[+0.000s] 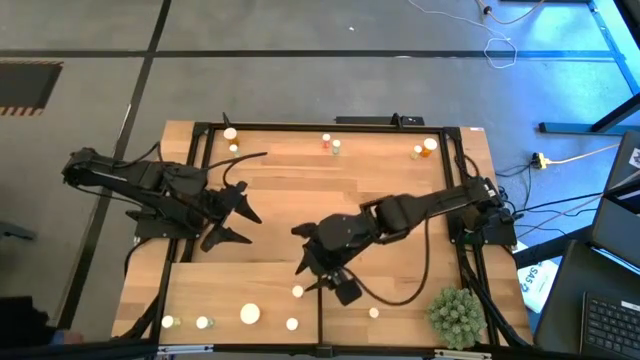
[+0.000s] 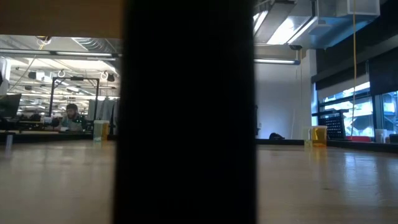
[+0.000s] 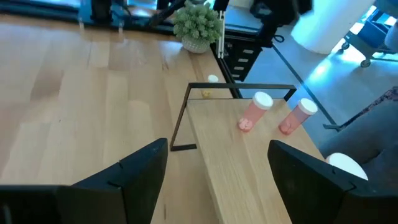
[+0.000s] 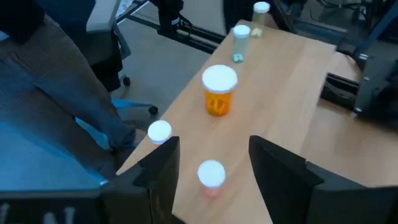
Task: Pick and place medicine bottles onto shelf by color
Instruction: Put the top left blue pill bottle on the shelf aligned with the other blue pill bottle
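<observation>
Several medicine bottles stand along the shelf (image 4: 280,81) at the table's near edge: an orange one (image 4: 219,93), a white-capped one (image 4: 211,174), another white cap (image 4: 160,130) and two greenish ones (image 4: 240,40). My right gripper (image 1: 322,282) (image 4: 213,146) hangs open above the shelf, and the white-capped bottle (image 1: 297,291) stands below and between its fingers, untouched. My left gripper (image 1: 250,227) (image 3: 217,149) waits open over the table's left part, facing two pinkish bottles (image 3: 255,112) on the shelf (image 3: 236,168).
More bottles stand along the far edge (image 1: 326,140) (image 1: 430,145) (image 1: 230,133). A spiky green plant (image 1: 457,315) sits at the near right corner. A thin dark divider (image 1: 320,320) rises from the shelf. A dark upright shape (image 2: 186,112) blocks the middle of the low view. A person's leg (image 4: 37,74) is close to the near edge.
</observation>
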